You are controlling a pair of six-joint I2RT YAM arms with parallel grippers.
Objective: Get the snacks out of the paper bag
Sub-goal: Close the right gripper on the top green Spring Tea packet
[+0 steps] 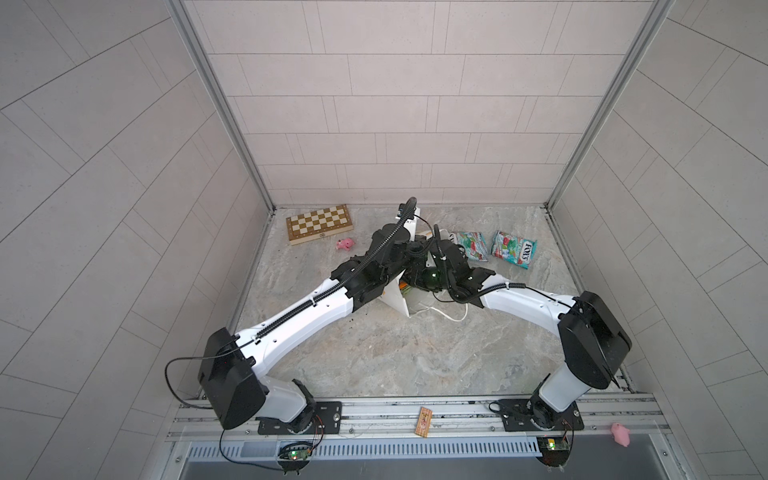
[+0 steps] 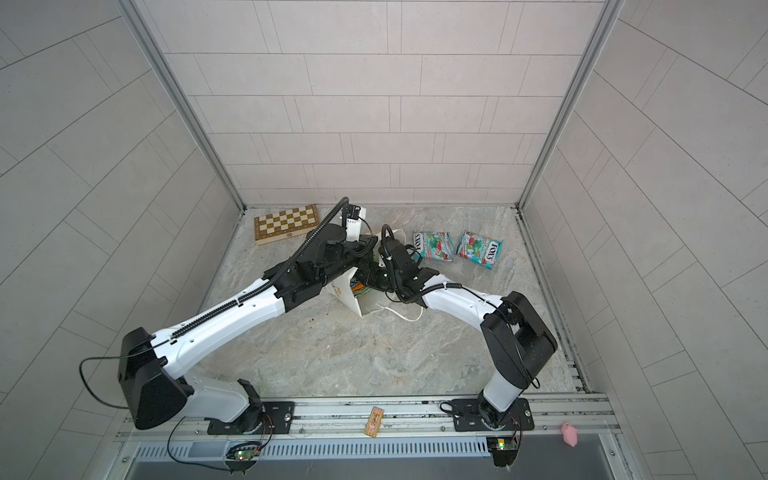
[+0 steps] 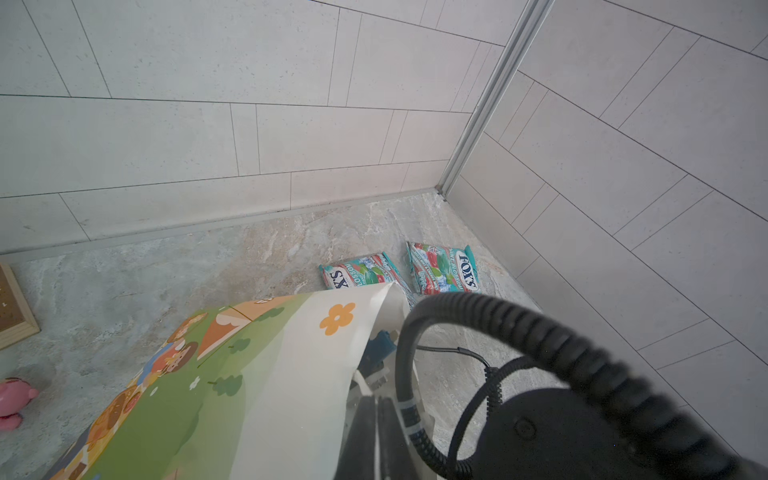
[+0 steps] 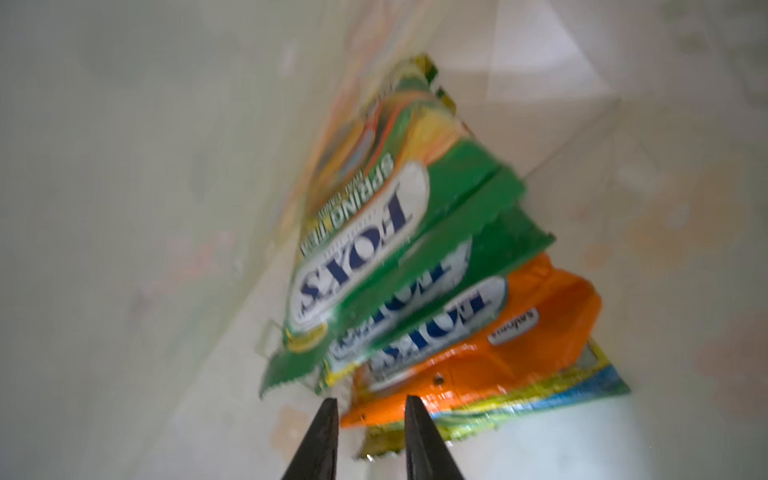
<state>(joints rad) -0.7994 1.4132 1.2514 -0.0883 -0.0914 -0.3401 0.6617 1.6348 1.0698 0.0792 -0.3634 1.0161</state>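
Right arm (image 1: 528,301) reaches inside paper bag (image 3: 257,374) — right claw (image 4: 370,400) apart; left claw (image 1: 415,251) apparently clamped on its rim.

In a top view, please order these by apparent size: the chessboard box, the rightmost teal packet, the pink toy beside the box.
Largest: chessboard box.
Then: rightmost teal packet.
Smallest: pink toy.

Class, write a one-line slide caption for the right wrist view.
Inside the paper bag, the open right end effector points at an orange packet stacked with green packets.
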